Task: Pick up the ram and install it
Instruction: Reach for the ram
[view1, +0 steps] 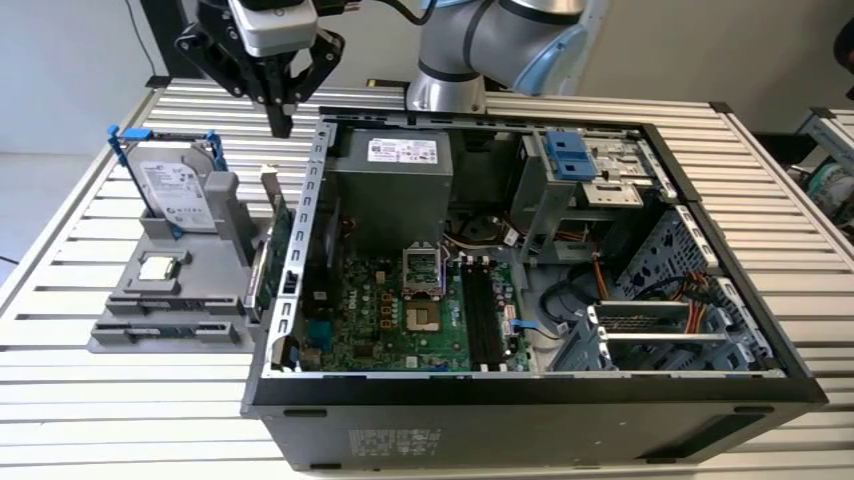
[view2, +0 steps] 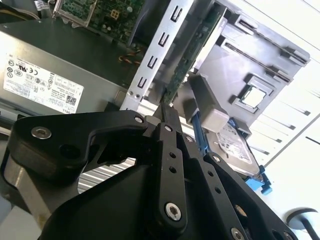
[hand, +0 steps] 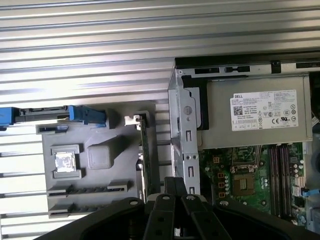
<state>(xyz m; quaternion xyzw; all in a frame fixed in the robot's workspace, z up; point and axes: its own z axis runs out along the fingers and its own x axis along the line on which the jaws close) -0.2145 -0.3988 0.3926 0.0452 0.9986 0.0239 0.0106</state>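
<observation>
Now your black gripper (view1: 280, 128), jaws pressed together and empty, hangs above the green expansion card in the grey tray (view1: 160, 305).

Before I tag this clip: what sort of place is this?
Likely a robotics lab bench for PC assembly: an open desktop tower on a slatted metal table, beside a grey fixture holding a hard drive.

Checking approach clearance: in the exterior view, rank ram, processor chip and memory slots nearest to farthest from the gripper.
1. processor chip, on the gray holder, exterior view's left.
2. ram, in the tray's front holders.
3. memory slots, inside the case.
</observation>
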